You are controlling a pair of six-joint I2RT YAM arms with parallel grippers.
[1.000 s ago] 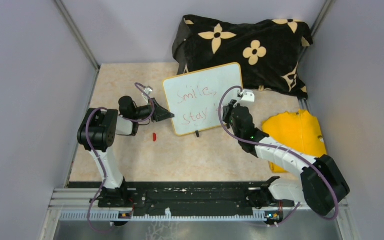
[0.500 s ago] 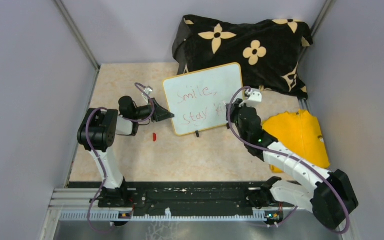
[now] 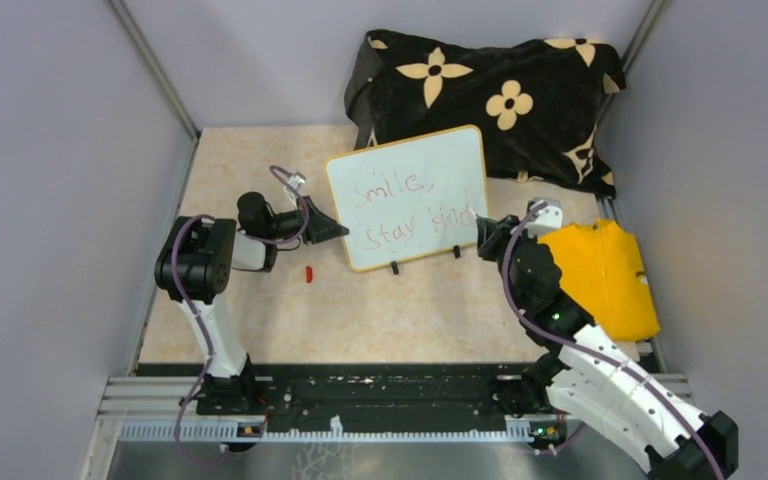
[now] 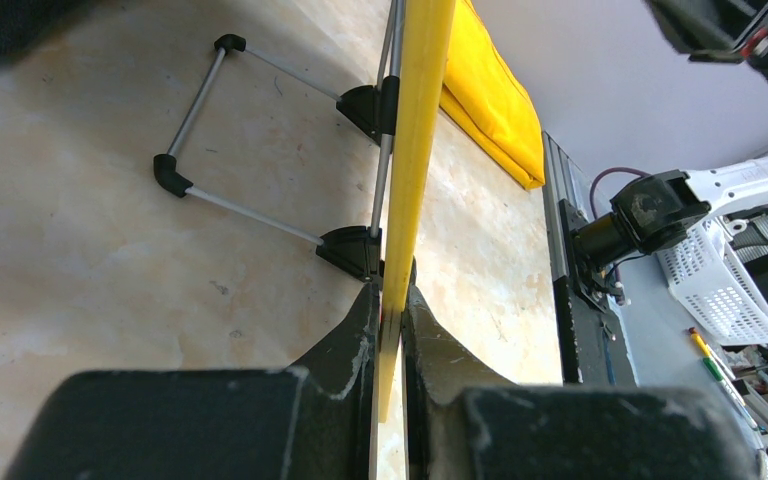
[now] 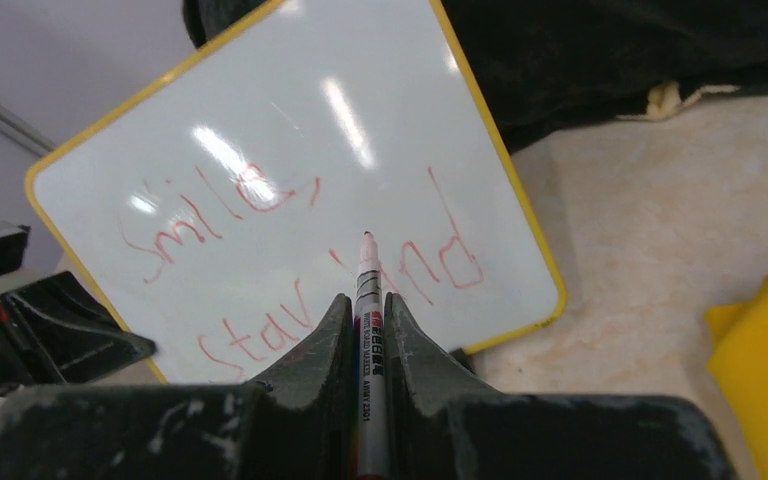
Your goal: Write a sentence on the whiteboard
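**Board clamped left, marker gripped right**

The whiteboard [image 3: 407,197] stands tilted mid-bench, leaning back toward the black flower-patterned cloth [image 3: 500,90] behind it; it's propped on a wire stand [image 4: 260,130] with black clip feet on the bench [image 3: 390,320]. The left gripper [image 4: 390,300] is on the board's left edge, jaws clenched on the yellow frame, one either side. The sentence [image 5: 290,260] is on the board in red, two lines: "Smile," over "stay kind". The right gripper [image 5: 366,300] sits off the board's lower right corner, jaws closed around a marker [image 5: 367,265] pointing at the board; from the wrist view the tip lands over "kind", can't tell if it touches the surface. A yellow cloth [image 3: 600,275] lies just right of that arm; a small red piece [image 3: 308,273], possibly a cap, lies on the bench near the left gripper.
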